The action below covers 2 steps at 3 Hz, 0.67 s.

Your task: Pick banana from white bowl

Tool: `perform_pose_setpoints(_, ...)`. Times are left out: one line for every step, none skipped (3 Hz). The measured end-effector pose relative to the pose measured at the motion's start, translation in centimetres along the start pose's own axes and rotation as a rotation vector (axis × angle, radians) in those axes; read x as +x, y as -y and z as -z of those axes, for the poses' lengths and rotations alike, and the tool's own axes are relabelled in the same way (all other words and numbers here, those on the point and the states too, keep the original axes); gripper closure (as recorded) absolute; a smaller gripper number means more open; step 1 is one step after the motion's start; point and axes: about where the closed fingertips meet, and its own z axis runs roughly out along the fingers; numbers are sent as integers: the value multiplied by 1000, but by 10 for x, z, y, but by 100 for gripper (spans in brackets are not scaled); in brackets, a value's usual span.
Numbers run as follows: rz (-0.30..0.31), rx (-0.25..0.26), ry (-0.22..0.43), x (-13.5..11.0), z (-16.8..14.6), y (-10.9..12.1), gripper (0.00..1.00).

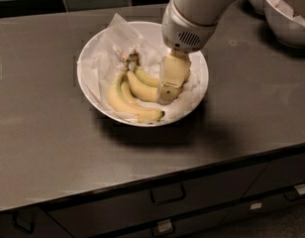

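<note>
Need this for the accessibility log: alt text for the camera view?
The robot's gripper hangs over the right side of a white bowl on a dark counter, its tip close to the shorter bananas. The longest banana curves along the bowl's near-left side on crumpled white paper.

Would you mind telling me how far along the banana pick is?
Approach is still under way: the beige gripper hangs above the large white paper-lined bowl. In hand: lining up, no grasp visible. The long, curved pale-yellow banana lies in the bowl; gripping and lifting remain.
</note>
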Motion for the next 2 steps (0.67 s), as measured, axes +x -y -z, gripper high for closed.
perform_pose_setpoints(-14,38,5,-4,-3,0,13)
perform_pose_setpoints(-15,48,19,-12,-12,1,32)
